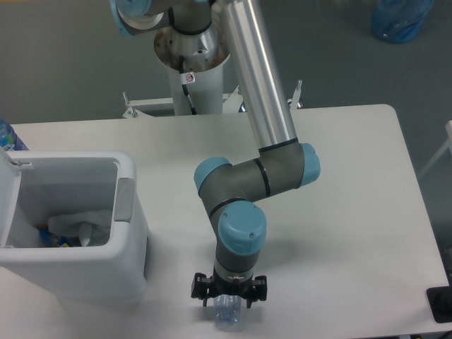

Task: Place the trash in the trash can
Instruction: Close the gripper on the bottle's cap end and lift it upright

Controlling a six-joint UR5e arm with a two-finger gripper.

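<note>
A: Where's the gripper [229,294]?

B: I've got it straddling the crushed water bottle [227,314], jaws spread, no pinch yet. Bottle lies flat near the table [353,212] front edge.

A: Risks?

B: Crushed plastic could squirt out or roll off that edge. Wrapper [79,226] is already in the trash can [106,268].

Water bottle [227,316]: lower centre of frame; only its lower end shows, the rest hidden beneath the arm's wrist and end effector [229,291].
End effector: fingertips visible on either side of the bottle, with gaps.
Trash can [134,233]: left edge of frame, left side cut off; contents partly hidden by its walls, a white wrapper [79,224] showing in part.
Blue bag [400,17]: upper right, cut by the top edge.
Blue object [8,137]: left edge, cut off, unidentifiable.
Dark object [441,304]: lower right corner, cut off.
</note>
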